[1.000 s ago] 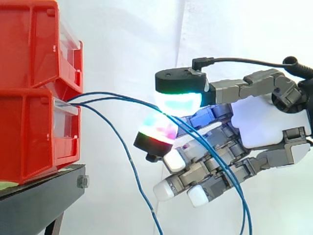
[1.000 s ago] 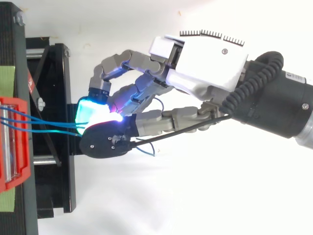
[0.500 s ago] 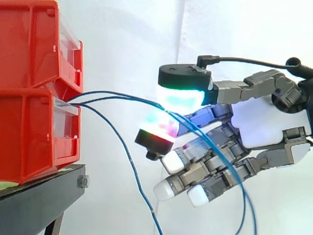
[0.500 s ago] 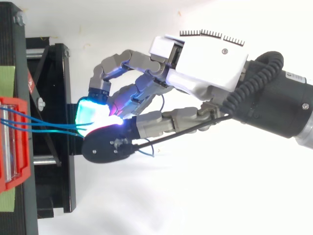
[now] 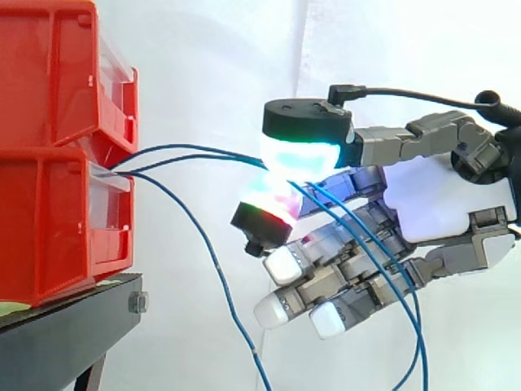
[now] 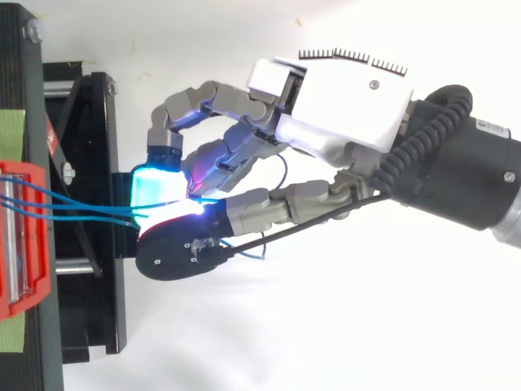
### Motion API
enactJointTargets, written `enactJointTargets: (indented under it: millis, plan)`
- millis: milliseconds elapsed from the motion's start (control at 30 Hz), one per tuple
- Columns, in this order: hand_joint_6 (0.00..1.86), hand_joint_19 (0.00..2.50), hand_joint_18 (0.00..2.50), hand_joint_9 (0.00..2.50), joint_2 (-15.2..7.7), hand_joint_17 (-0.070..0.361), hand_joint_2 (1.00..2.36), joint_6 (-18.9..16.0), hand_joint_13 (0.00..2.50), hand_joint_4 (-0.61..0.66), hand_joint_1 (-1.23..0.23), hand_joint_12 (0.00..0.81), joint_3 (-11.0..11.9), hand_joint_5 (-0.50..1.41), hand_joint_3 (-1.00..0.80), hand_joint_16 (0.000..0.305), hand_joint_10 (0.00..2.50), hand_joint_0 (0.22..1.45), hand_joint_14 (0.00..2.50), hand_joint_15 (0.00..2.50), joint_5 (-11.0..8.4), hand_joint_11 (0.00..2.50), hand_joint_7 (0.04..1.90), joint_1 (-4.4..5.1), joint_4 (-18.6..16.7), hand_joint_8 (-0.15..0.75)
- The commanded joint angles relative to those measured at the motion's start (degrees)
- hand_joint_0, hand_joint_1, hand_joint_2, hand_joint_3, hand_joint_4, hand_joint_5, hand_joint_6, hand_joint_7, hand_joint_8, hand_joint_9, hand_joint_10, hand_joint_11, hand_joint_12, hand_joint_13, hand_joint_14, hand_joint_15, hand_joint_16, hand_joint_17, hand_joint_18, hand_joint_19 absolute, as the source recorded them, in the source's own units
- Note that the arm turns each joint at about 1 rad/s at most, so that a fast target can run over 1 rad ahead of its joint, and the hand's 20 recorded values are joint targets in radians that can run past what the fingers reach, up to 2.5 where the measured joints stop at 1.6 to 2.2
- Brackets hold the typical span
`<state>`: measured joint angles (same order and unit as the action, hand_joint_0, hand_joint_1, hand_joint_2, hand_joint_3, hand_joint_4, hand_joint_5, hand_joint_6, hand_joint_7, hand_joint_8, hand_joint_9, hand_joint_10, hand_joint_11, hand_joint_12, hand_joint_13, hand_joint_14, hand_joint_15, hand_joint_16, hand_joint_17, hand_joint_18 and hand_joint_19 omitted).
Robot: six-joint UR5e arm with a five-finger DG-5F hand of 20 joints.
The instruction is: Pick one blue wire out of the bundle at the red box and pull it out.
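Two red bins are stacked at the left, and several thin blue wires (image 5: 195, 149) come out of the front of the lower bin (image 5: 57, 220). Two of them run right, almost level, to my hand (image 5: 431, 204). The green-glowing thumb pad (image 5: 303, 155) and a many-coloured fingertip (image 5: 264, 208) pinch them there. Past the pinch the wires drop across the other curled fingers. A third wire (image 5: 213, 265) hangs free down to the bottom edge. From above, the wires (image 6: 81, 208) stretch from the red bin (image 6: 21, 217) to the glowing pads of the hand (image 6: 342, 102).
The bins rest on a black stand (image 5: 73, 334), whose frame (image 6: 89, 309) lies under the fingertips in the top view. A white curtain hangs behind. My arm comes in from the right.
The thumb pad has lifted slightly and the fingertip below it has shifted right. The pinched wires now run a little higher and flatter from the bin. From above, the thumb has swung toward the bottom edge.
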<state>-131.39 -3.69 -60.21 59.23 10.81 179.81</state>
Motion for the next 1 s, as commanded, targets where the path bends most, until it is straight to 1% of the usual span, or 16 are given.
enactJointTargets:
  millis: [0,67,167,233,300,333,400,500,567,633,667,733,800,833,867,967]
  plan:
    - [0.88,0.48,0.72,0.93,0.0,0.11,1.01,0.0,0.73,0.15,-0.76,0.396,0.2,-0.14,-0.3,0.049,0.01,0.58,0.01,0.28,0.01,0.34,1.19,0.0,0.4,0.302]
    - [0.86,0.49,0.72,0.94,0.0,0.11,1.01,0.0,0.73,0.16,-0.73,0.395,0.2,-0.13,-0.3,0.049,0.01,0.57,0.01,0.28,0.01,0.33,1.23,0.0,0.4,0.298]
    - [0.86,0.49,0.72,0.95,0.0,0.111,1.01,0.0,0.73,0.15,-0.7,0.398,0.2,-0.13,-0.3,0.049,0.01,0.57,0.01,0.29,0.01,0.35,1.21,0.0,0.5,0.307]
    - [0.88,0.48,0.71,0.93,0.0,0.109,1.01,0.0,0.72,0.12,-0.76,0.403,0.3,-0.14,-0.32,0.049,0.01,0.6,0.01,0.31,0.01,0.43,1.13,0.0,0.5,0.316]
    - [0.89,0.47,0.71,0.92,0.0,0.109,1.01,0.0,0.72,0.11,-0.81,0.404,0.2,-0.15,-0.32,0.049,0.01,0.62,0.01,0.31,0.01,0.46,1.11,0.0,0.5,0.316]
    - [0.9,0.46,0.71,0.9,0.0,0.109,1.01,0.0,0.72,0.1,-0.85,0.406,0.2,-0.16,-0.36,0.048,0.01,0.65,0.01,0.31,0.01,0.52,1.06,0.0,0.5,0.319]
    - [0.92,0.45,0.72,0.9,0.0,0.109,1.01,0.0,0.72,0.12,-0.91,0.407,0.2,-0.18,-0.41,0.048,0.01,0.68,0.01,0.31,0.01,0.55,1.03,0.0,0.5,0.318]
    - [0.93,0.44,0.73,0.89,0.0,0.109,1.0,0.0,0.72,0.16,-0.92,0.405,0.2,-0.18,-0.5,0.048,0.01,0.71,0.01,0.31,0.01,0.57,0.99,0.0,0.5,0.324]
    - [0.93,0.44,0.74,0.89,0.0,0.108,1.0,0.0,0.73,0.17,-0.91,0.405,0.2,-0.19,-0.5,0.048,0.02,0.68,0.01,0.32,0.01,0.58,0.97,0.0,0.5,0.322]
    - [0.92,0.46,0.74,0.9,0.0,0.11,1.0,0.0,0.73,0.18,-0.83,0.407,0.2,-0.18,-0.5,0.049,0.01,0.59,0.01,0.33,-0.08,0.58,0.96,0.0,0.5,0.329]
    - [0.92,0.46,0.74,0.9,0.0,0.11,1.0,0.0,0.73,0.18,-0.81,0.409,0.2,-0.18,-0.5,0.049,0.01,0.58,0.01,0.32,-0.08,0.58,0.97,0.0,0.5,0.332]
    - [0.91,0.46,0.76,0.92,0.0,0.117,1.0,0.0,0.74,0.19,-0.68,0.423,0.2,-0.17,-0.5,0.052,0.01,0.52,0.01,0.32,-0.08,0.57,1.0,0.0,0.5,0.347]
    - [0.9,0.48,0.76,0.94,0.0,0.121,1.0,0.0,0.75,0.2,-0.58,0.432,0.2,-0.16,-0.5,0.054,0.01,0.5,0.01,0.33,-0.08,0.56,1.0,0.0,0.5,0.362]
    - [0.9,0.47,0.76,0.94,0.0,0.121,1.0,0.0,0.75,0.19,-0.58,0.433,0.2,-0.16,-0.5,0.054,0.01,0.5,0.01,0.33,-0.08,0.56,1.0,0.0,0.5,0.363]
    - [0.9,0.48,0.76,0.94,0.0,0.122,1.0,0.0,0.75,0.2,-0.54,0.435,0.2,-0.16,-0.5,0.054,0.01,0.5,0.01,0.33,0.01,0.55,1.0,0.0,0.5,0.364]
    - [0.9,0.49,0.74,0.95,0.0,0.116,1.0,0.0,0.74,0.19,-0.54,0.425,0.2,-0.16,-0.5,0.052,0.01,0.55,0.01,0.34,-0.08,0.57,1.04,0.0,0.5,0.36]
